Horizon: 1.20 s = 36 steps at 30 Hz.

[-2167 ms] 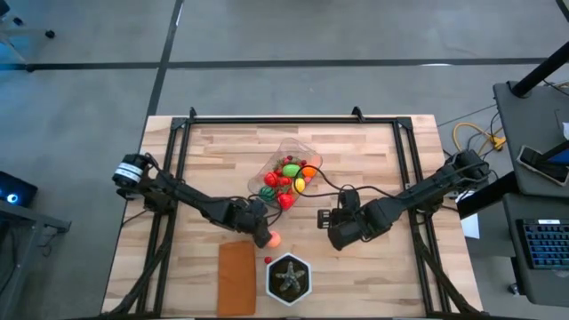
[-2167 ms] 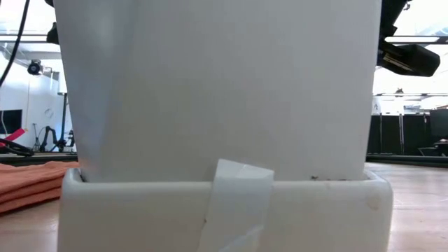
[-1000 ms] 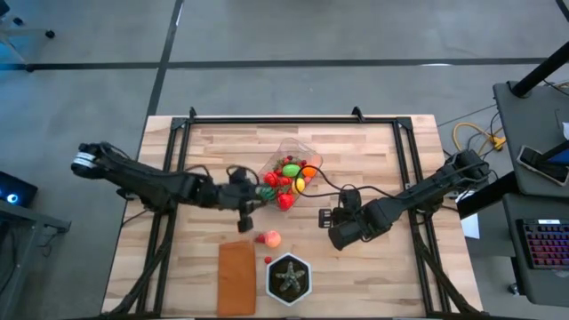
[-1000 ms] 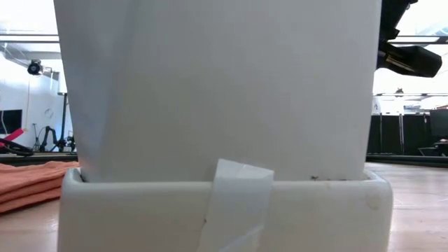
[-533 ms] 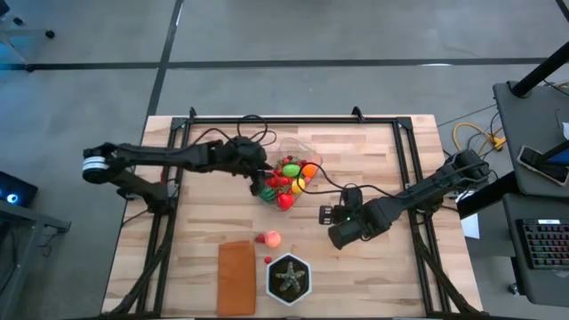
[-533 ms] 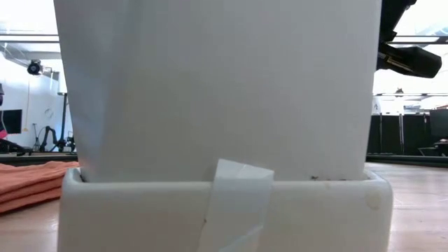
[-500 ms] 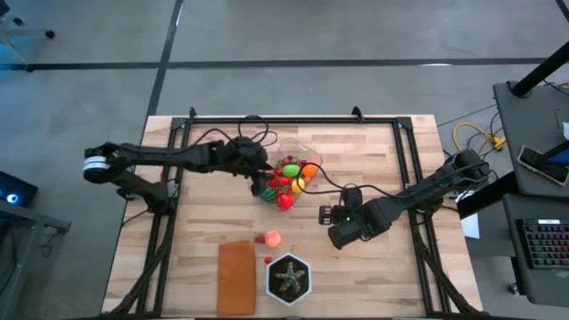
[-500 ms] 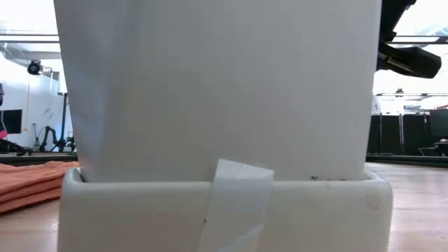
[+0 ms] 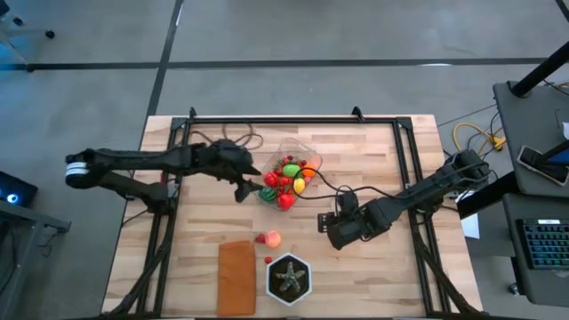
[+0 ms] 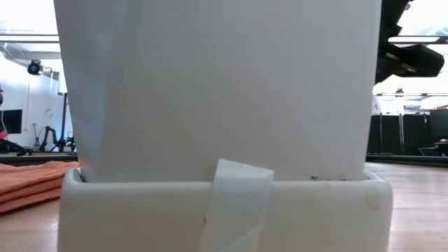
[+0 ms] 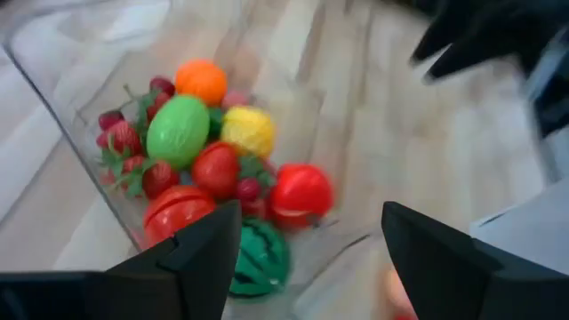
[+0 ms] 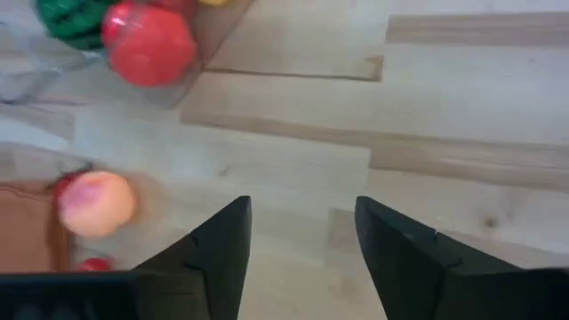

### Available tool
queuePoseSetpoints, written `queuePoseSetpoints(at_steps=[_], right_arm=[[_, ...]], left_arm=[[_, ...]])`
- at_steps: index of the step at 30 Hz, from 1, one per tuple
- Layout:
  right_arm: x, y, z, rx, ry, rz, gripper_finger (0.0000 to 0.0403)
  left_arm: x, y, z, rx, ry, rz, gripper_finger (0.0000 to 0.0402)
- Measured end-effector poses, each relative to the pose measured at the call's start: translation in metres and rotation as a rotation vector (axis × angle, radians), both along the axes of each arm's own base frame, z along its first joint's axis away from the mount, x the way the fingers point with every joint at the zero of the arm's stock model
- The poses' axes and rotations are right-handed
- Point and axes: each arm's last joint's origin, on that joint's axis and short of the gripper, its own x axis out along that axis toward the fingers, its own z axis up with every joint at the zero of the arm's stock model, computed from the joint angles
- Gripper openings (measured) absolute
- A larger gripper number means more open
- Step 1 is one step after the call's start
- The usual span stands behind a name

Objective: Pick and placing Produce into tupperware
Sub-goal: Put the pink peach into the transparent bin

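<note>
Fingers of left gripper (image 11: 307,258) & right gripper (image 12: 298,240) both apart, empty. Tupperware (image 9: 293,151) mid-desk w/ produce (image 9: 286,178) heaped inside; peach (image 9: 273,238) loose nearby: prob light, hard, slippery, so pinch across middle.

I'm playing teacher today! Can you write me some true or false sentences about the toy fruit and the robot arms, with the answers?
1. The clear box already holds toy fruit. True.
2. A peach-coloured fruit lies on the table outside the box. True.
3. The left end effector is squeezing a fruit. False: its fingers are apart and empty, beside the box.
4. The plant pot is inside the box. False: it stands at the table's near edge, next to an orange-brown mat.
5. The right end effector is open and empty. True.
</note>
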Motion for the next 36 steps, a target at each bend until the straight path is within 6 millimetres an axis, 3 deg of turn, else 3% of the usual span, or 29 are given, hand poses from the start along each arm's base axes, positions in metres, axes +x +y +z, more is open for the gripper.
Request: queuePoseSetpoints(at_steps=[8, 16, 25, 29, 36], right_arm=[[0.004, 0.002, -0.001, 0.012, -0.014, 0.078, 0.0189], [0.014, -0.01, -0.001, 0.072, -0.035, 0.092, 0.0188], [0.02, -0.021, -0.004, 0.299, 0.002, 0.042, 0.0187], [0.026, -0.023, -0.01, 0.435, 0.023, 0.084, 0.0187], [0.046, -0.026, -0.01, 0.584, -0.087, 0.213, 0.0187]], left_arm=[[-0.056, -0.008, 0.018, -0.126, -0.096, 0.245, 0.0257], [-0.097, -0.011, -0.001, -0.044, -0.172, 0.38, 0.0257], [-0.105, -0.002, -0.053, 0.242, -0.113, 0.576, 0.0257], [-0.104, 0.007, -0.069, 0.212, -0.088, 0.58, 0.0257], [-0.114, 0.031, -0.087, 0.094, -0.066, 0.585, 0.0257]])
